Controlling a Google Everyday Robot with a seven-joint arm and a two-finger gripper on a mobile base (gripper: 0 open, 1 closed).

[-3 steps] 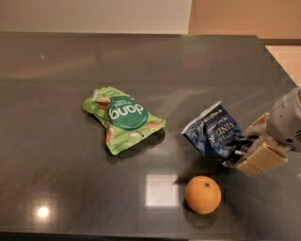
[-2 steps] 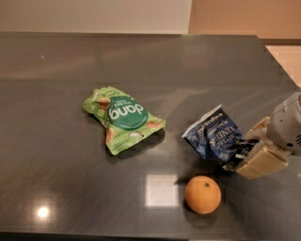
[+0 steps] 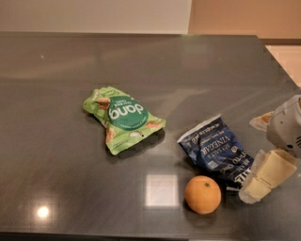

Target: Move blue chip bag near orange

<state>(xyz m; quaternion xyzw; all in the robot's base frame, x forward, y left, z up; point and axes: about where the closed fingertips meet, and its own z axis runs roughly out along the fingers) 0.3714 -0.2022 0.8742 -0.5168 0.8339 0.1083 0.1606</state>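
A dark, glossy table (image 3: 70,188) shows bright light reflections, with a pale wall (image 3: 94,14) and tan panel (image 3: 244,16) behind.

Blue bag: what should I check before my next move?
1. Blue bag close to orange: ok, it lies just behind and right of it.
2. Bag touching orange: cannot tell.
3. Bag resting on table: ok.
4. Gripper clear of bag: cannot tell, it sits at the bag's black end, low on the right.
5. Green bag out of the way: ok, well to the left, apart from both.
6. Orange safely on table: ok, though it is near the front edge.
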